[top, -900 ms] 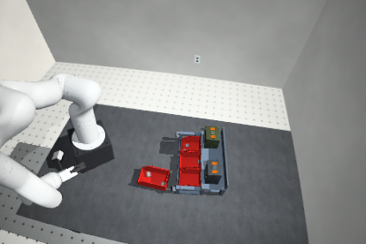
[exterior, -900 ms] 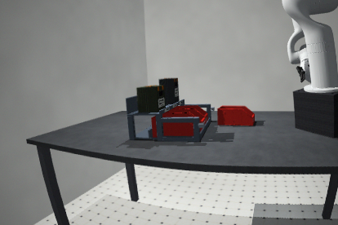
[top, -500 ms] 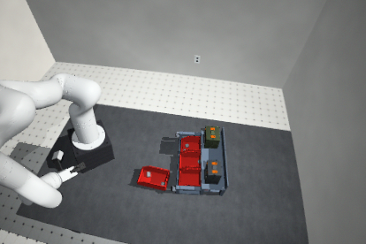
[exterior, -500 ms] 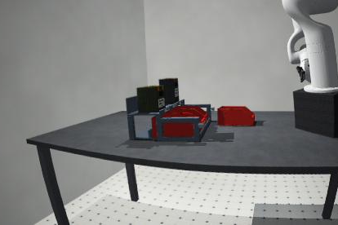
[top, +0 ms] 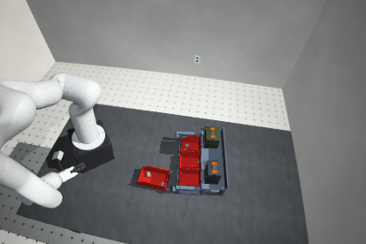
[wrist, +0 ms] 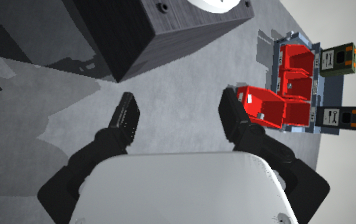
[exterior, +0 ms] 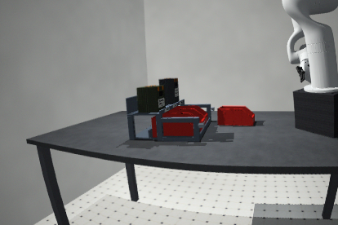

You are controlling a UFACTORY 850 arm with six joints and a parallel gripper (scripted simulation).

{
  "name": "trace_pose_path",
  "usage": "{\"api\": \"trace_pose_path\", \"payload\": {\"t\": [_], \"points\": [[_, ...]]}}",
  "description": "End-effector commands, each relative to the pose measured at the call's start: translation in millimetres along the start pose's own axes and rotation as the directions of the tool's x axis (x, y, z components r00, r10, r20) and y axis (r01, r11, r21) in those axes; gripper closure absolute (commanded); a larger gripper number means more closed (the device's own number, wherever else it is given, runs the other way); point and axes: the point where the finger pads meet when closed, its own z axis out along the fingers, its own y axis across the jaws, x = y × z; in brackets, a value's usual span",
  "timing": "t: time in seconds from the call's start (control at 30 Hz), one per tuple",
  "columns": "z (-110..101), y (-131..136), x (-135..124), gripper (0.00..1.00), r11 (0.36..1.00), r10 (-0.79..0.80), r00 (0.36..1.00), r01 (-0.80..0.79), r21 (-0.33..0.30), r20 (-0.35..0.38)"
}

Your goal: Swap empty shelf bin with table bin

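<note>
Gripper [top: 79,167] [exterior: 300,74] [wrist: 178,100] apart, nothing between its fingers
1 red bin [top: 153,178] [exterior: 236,116] [wrist: 262,106] stood beyond it, near the shelf [top: 225,158] [exterior: 131,127] [wrist: 274,75].

White arm [top: 15,133] [exterior: 322,45] bent, jaws [top: 78,168] [exterior: 300,74] spread wide, fingers apart, nothing held

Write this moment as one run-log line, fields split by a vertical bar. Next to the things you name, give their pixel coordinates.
gripper [top: 79,167] [exterior: 300,74] [wrist: 178,100]: open, holding nothing | red bin with parts [top: 153,178] [exterior: 235,116] [wrist: 261,107]: on table | shelf [top: 225,161] [exterior: 197,130] [wrist: 274,65]: three red bins | swap: not done
</note>
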Motion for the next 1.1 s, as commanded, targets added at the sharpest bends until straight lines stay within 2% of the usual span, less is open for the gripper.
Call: {"api": "trace_pose_path", "payload": {"t": [0.0,0.2,0.43,0.7,0.77,1.07], "points": [[-1,1,-2,0.0,1.0,-0.004,1.0,0.004,0.01,0.001],[-2,4,-6,0.0,0.999,-0.011,1.0,0.011,0.03,0.001],[-6,15,-17,0.0,0.995,-0.036,0.999,0.036,0.09,0.001],[-11,37,-38,0.0,0.976,-0.088,0.996,0.086,0.199,0.001],[-11,37,-38,0.0,0.976,-0.088,0.996,0.086,0.199,0.001],[-12,79,-68,0.0,0.918,-0.186,0.983,0.175,0.356,-0.004]]}}
